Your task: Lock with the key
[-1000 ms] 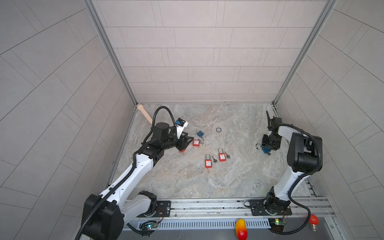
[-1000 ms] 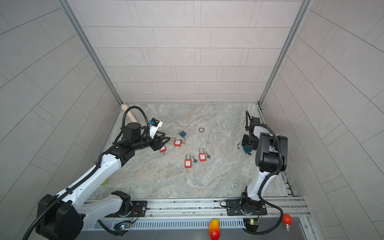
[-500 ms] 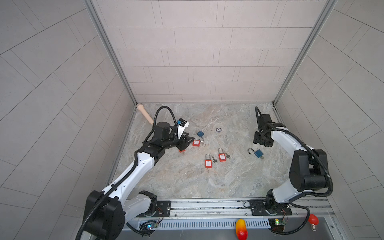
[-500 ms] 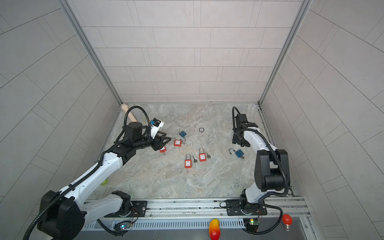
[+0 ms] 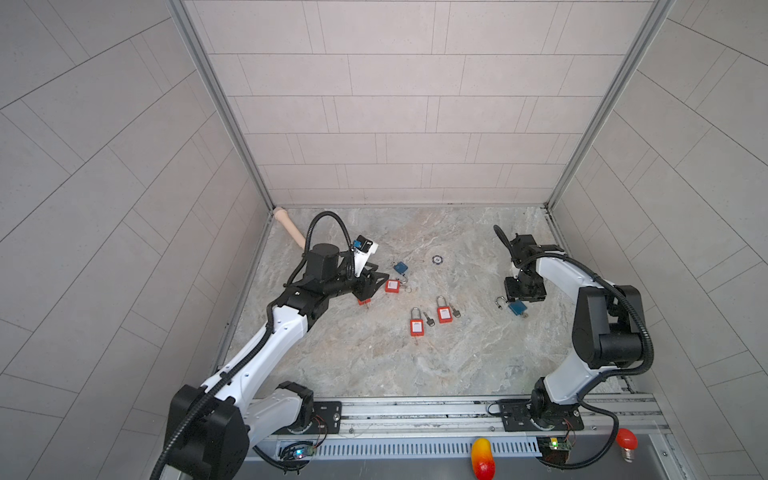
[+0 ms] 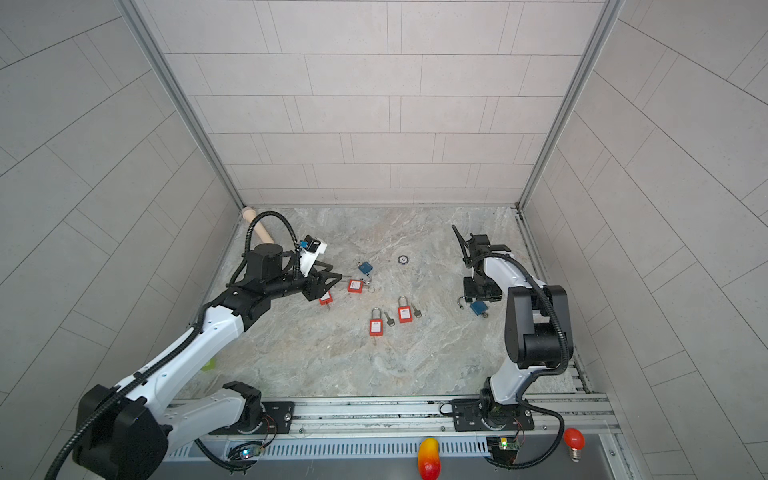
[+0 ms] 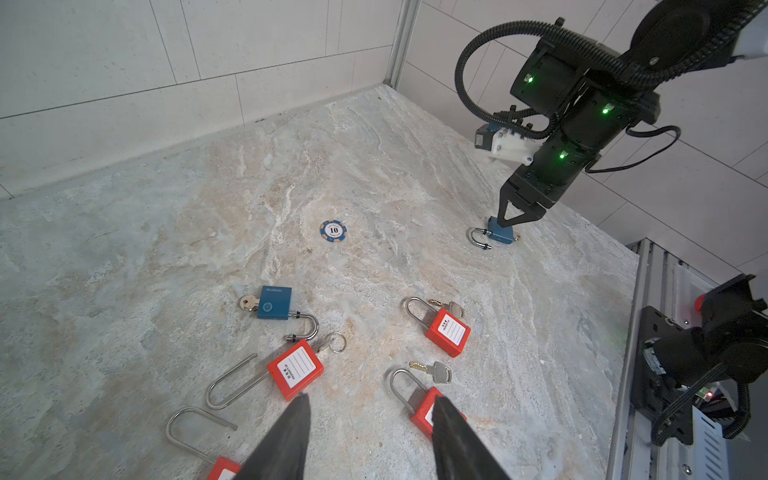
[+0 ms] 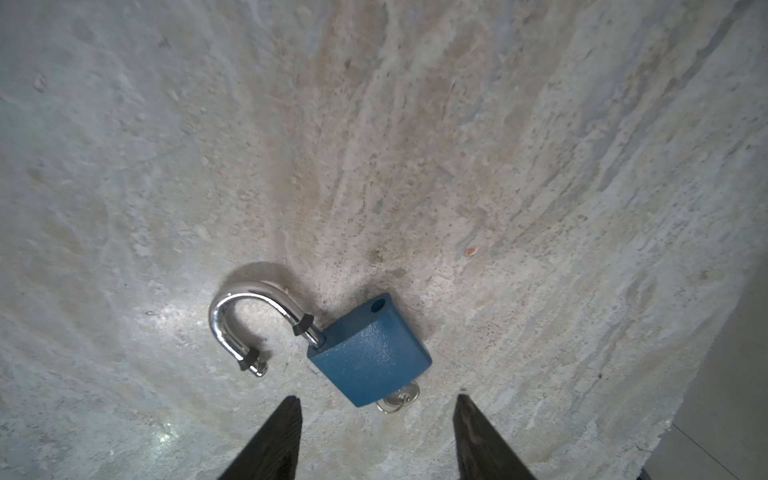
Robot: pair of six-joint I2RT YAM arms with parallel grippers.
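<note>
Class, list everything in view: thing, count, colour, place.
Red padlocks: four, red, table middle.
Blue padlocks: two, blue; one far middle, one at right gripper.
Loose keys: two, silver, beside the nearer red padlocks.
Chip: one, blue-white, far middle.
Wooden peg: one, beige, far left corner.
Bulb: one, red, front edge.
Mango: one, yellow-red, front edge.
Table: one, grey marbled.
Left gripper: one, black, jaws open, by red padlocks.
Right gripper: one, black, jaws open, above blue padlock.

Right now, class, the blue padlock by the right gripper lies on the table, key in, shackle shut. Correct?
No: the shackle is open, as the right wrist view shows. The blue padlock, key in, lies on the table by the right gripper.
</note>
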